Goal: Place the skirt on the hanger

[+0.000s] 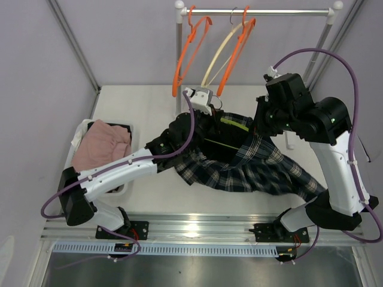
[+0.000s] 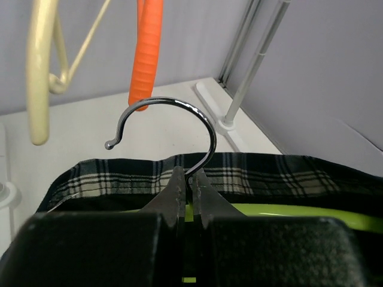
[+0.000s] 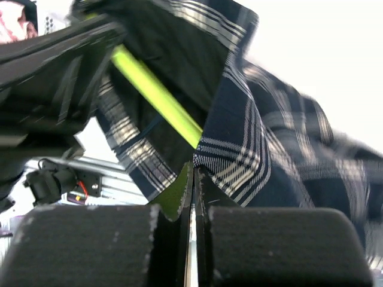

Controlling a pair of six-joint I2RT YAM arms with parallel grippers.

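A dark navy plaid skirt (image 1: pixel 251 167) is held up above the white table, its waistband raised over a lime-green hanger (image 1: pixel 234 121). My left gripper (image 1: pixel 206 113) is shut on the hanger at the base of its metal hook (image 2: pixel 203 119). In the left wrist view the jaws (image 2: pixel 191 173) pinch the hook's neck, with the green bar (image 2: pixel 287 210) and plaid waistband (image 2: pixel 287 173) just beyond. My right gripper (image 1: pixel 261 122) is at the waistband's right end. In the right wrist view its jaws (image 3: pixel 194 170) are closed on the skirt's edge (image 3: pixel 239 149), beside the green bar (image 3: pixel 155 95).
A clothes rack rail (image 1: pixel 257 11) crosses the back, carrying two orange hangers (image 1: pixel 188 54) and a cream hanger (image 1: pixel 218 57). Its post (image 2: pixel 251 66) stands behind the skirt. A white basket (image 1: pixel 78 134) with a pink garment (image 1: pixel 102 146) sits at the left.
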